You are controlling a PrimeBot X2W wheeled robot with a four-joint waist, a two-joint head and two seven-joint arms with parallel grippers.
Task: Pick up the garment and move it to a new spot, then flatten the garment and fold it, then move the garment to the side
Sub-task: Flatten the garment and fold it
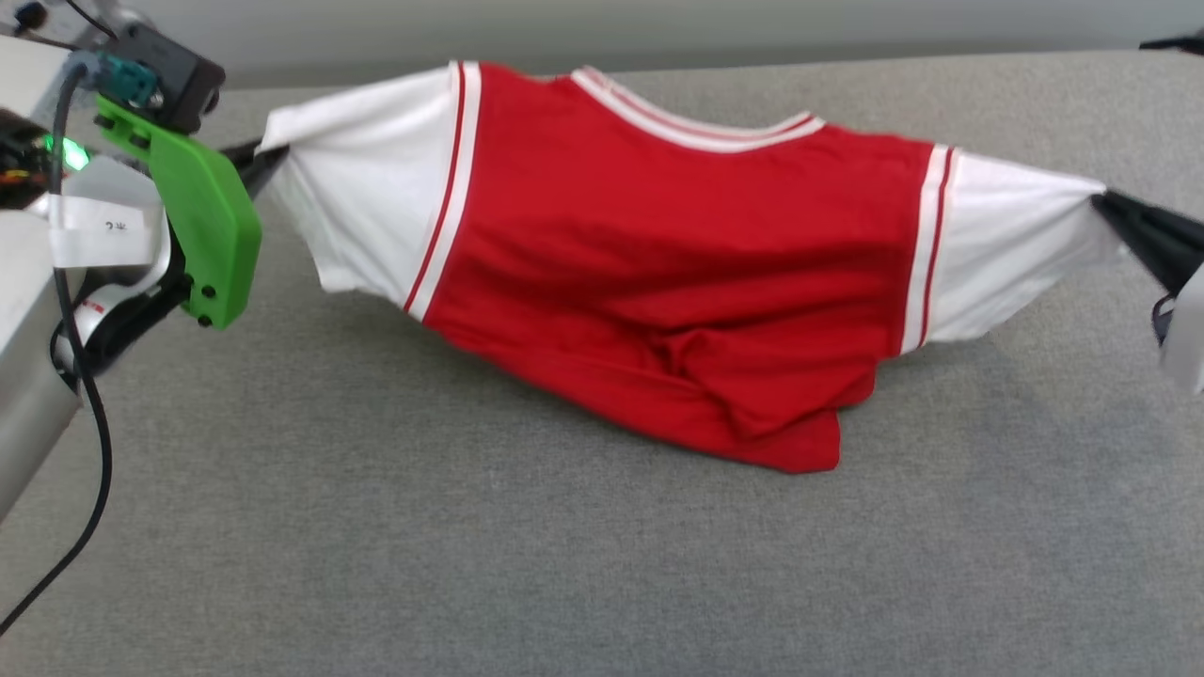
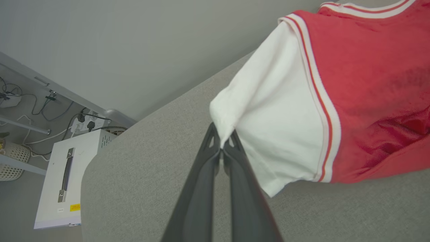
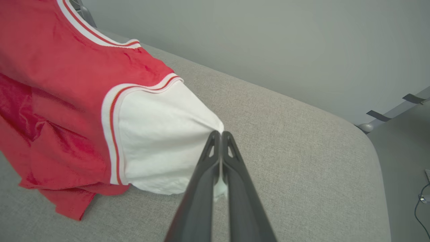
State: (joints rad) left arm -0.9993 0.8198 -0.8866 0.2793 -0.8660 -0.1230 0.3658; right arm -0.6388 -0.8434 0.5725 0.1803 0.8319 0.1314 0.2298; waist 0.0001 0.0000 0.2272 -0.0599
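the red jersey-style t-shirt with white short sleeves and red-and-white striped trim (image 1: 658, 263) hung stretched between the two hands, its lower hem sagging until it seemed to rest on the grey woven fabric surface (image 1: 470, 564) below and between them. the left hand (image 2: 221, 143) was pressed together on the tip of one white sleeve, with cloth bunched right at its fingertips. the right hand (image 3: 220, 136) pinched the other sleeve's edge the same way. the garment looked light, soft and limp, with a slightly shiny body that would likely slip from a thin pinch, so a fuller fold of cuff seemed safer than the very edge. shoulders or hem corners would probably serve better for flattening. counted: one garment, two sleeves, two hands, one surface.
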